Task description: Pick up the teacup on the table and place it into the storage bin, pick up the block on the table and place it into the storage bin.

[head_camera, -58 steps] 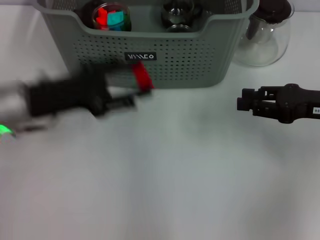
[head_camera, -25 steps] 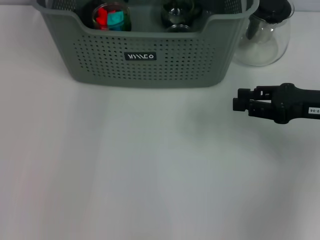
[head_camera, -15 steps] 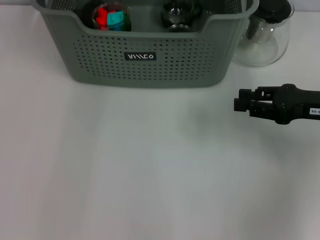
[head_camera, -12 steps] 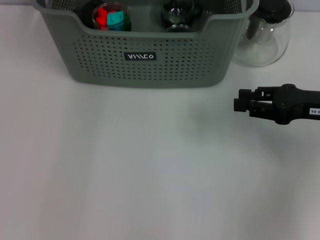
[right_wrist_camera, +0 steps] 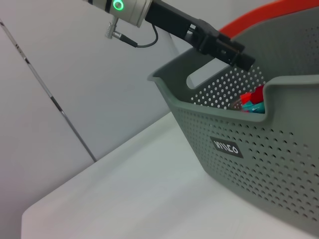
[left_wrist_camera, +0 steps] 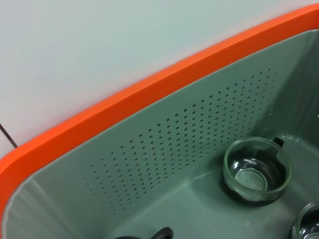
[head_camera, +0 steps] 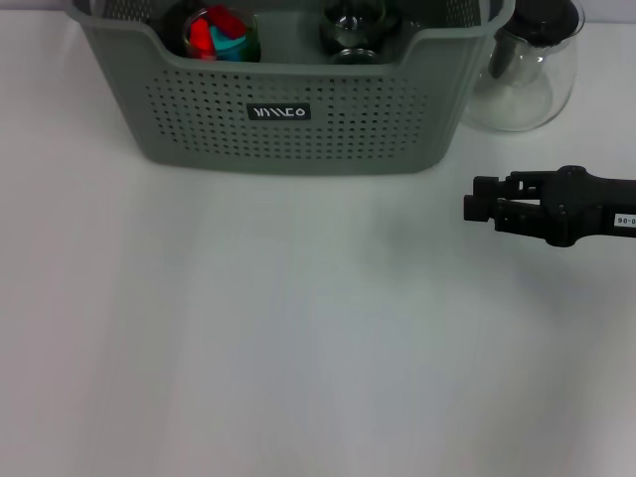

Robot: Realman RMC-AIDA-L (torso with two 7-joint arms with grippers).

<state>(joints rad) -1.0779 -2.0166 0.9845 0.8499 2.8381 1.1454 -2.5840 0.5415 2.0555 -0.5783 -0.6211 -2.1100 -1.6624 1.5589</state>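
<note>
Red block point(head_camera: 224, 18) now lies in the storage bin point(head_camera: 298, 139), upper left, near the teacup point(head_camera: 353, 25). Both jobs look done. Left claw point(right_wrist_camera: 234, 52) hovers above, grip unclear; right claw point(head_camera: 480, 207) is narrow and empty.

All three views on storage bin point(head_camera: 298, 129)

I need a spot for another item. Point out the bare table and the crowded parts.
The table is bare in front of the storage bin, across to the right gripper hovering at its right. Crowded: the glass teapot hugs the bin's right corner, and the left gripper hangs over the bin, which holds a cup of blocks and a teacup.
</note>
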